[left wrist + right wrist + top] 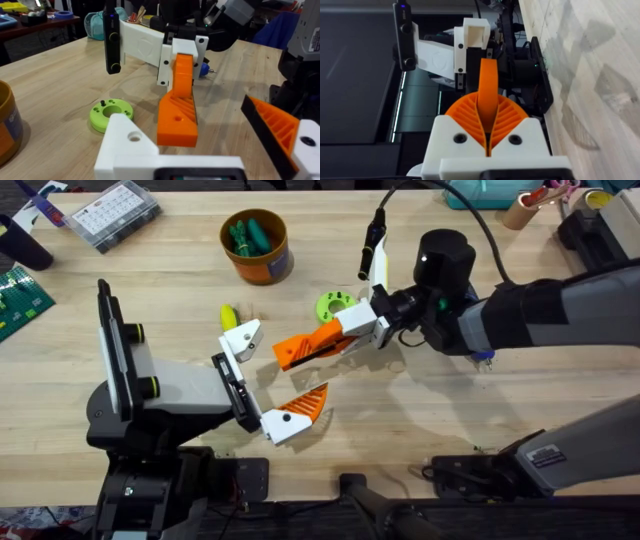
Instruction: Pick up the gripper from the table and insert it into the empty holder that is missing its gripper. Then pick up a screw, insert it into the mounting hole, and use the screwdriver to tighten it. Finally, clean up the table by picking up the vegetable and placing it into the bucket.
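Observation:
My right gripper [352,328] is shut on the gripper [308,346], a long orange finger, and holds it above the table. In the right wrist view the ribbed pads [507,117] clamp the gripper [487,87]. Its wide end points at the holder [244,338], the bare white mount of my left gripper [275,375], with a small gap between them. The left gripper is open, and its other mount carries a ribbed orange finger [305,405]. The yellow vegetable [229,316] lies beside the holder. The bucket [257,246] stands farther back. A blue bit of the screwdriver [204,69] shows behind the right gripper.
A lime-green ring [330,306] sits just behind the held part. A clear compartment box [115,210] stands at the far left, and a green circuit board [20,298] lies at the left edge. Cables run over the table's far right.

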{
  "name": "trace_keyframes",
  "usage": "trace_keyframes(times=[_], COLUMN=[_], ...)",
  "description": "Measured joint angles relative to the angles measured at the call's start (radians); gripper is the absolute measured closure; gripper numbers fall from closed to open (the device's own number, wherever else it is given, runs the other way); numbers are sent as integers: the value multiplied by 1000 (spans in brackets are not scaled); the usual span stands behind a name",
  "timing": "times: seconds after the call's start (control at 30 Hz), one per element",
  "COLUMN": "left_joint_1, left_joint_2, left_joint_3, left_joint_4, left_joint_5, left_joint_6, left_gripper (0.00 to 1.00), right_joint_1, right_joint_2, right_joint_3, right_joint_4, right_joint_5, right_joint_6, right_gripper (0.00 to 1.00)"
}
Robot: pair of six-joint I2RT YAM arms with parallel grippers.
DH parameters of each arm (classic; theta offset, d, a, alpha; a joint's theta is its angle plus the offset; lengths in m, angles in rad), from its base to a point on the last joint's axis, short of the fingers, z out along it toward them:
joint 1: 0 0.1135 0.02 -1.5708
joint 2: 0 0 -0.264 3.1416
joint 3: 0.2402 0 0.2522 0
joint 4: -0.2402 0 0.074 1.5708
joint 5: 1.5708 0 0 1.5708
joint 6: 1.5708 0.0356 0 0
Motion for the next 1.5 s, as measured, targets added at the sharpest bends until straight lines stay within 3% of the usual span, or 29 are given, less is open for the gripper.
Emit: trace_keyframes(times=[0.57, 0.97, 1.5], left_joint_1=[0, 0, 0], left_joint_2=[5, 5, 5], left_joint_3=[1, 2, 2], left_joint_4=[-3, -3, -3], left_joint_5=[0, 0, 0], left_joint_6=[0, 0, 0], left_gripper=[12, 12, 12], right_joint_1=[4, 5, 62], right_joint_2=[2, 2, 2], right_joint_3=[1, 26, 54], right_joint_4=[-5, 95, 88], right_joint_5=[19, 29, 109], right_joint_6=[1, 81, 123], right_gripper=[988, 987, 988])
